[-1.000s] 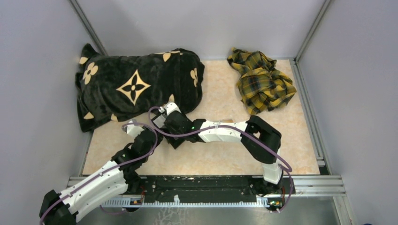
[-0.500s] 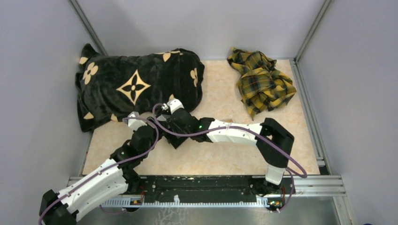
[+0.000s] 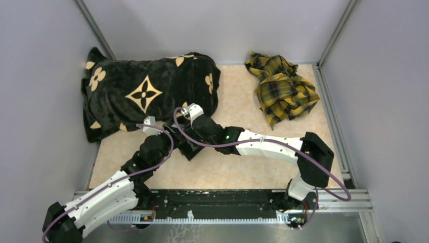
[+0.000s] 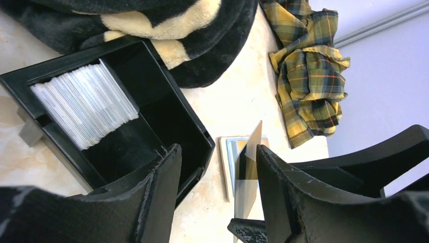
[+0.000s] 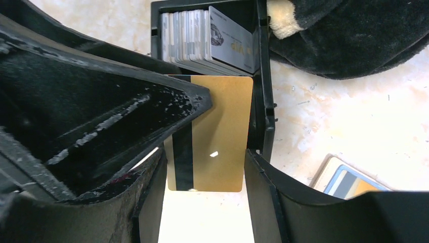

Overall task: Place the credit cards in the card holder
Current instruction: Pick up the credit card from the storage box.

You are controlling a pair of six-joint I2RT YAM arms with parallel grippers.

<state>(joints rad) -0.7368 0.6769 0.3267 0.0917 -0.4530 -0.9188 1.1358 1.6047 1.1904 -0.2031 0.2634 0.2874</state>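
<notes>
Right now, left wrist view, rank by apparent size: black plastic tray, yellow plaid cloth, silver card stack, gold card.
1. black plastic tray
2. yellow plaid cloth, silver card stack: about alike, cloth farther off
3. gold card, nearly edge-on

Left tool point(image 4: 217, 152), right tool point(image 5: 205, 157) close together — left jaws apart

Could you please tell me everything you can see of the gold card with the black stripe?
The gold rectangular plastic card is glossy, with rounded corners and a black magnetic stripe along one long side. The right pincer grips it by its long edges, close to the black plastic tray of cards. The open left pincer straddles it edge-on; whether it touches is unclear.
</notes>
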